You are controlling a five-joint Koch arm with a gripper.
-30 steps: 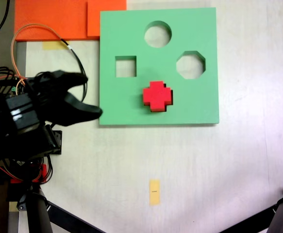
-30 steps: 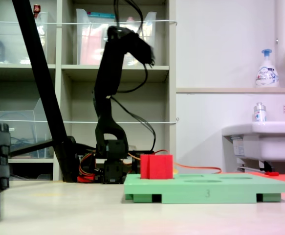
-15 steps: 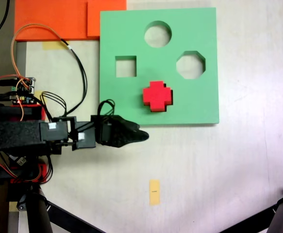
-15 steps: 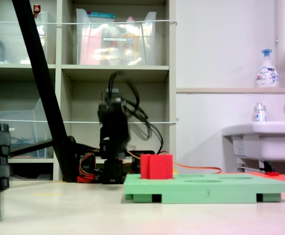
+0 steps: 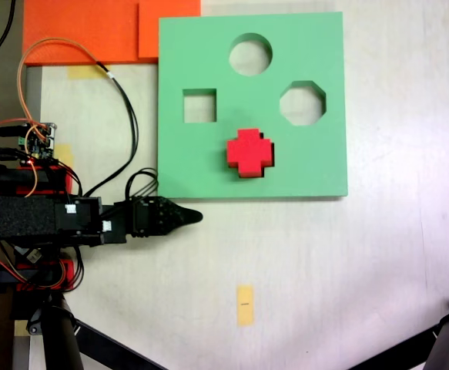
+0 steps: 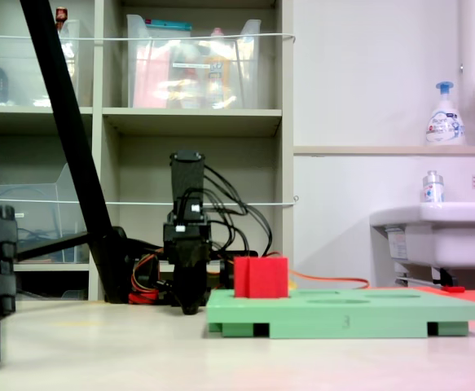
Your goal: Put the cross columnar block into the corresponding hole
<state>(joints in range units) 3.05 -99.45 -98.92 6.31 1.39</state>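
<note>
The gripper lies low over the pale tabletop, stretched out from the first exterior view's left and pointing toward its right, its tip just off the lower left corner of the green foam board. The fingers are drawn together into a single dark point with no gap visible between them, and they hold nothing; the tip is apart from the board's edge and touches no block. In the second exterior view the gripper hangs nose-down just beside the board's near left end, its tip at about tabletop level, though contact with the surface cannot be told. The cross columnar block sits in the corresponding hole, in the board's lower middle part, below the square cutout and the octagonal cutout; a thin dark sliver of the hole shows along the block's right side. In the second exterior view the block stands upright and rises well above the board's top face. The round cutout lies near the board's upper edge. An orange sheet lies at the tabletop's upper left corner, touching the board's corner.
</note>
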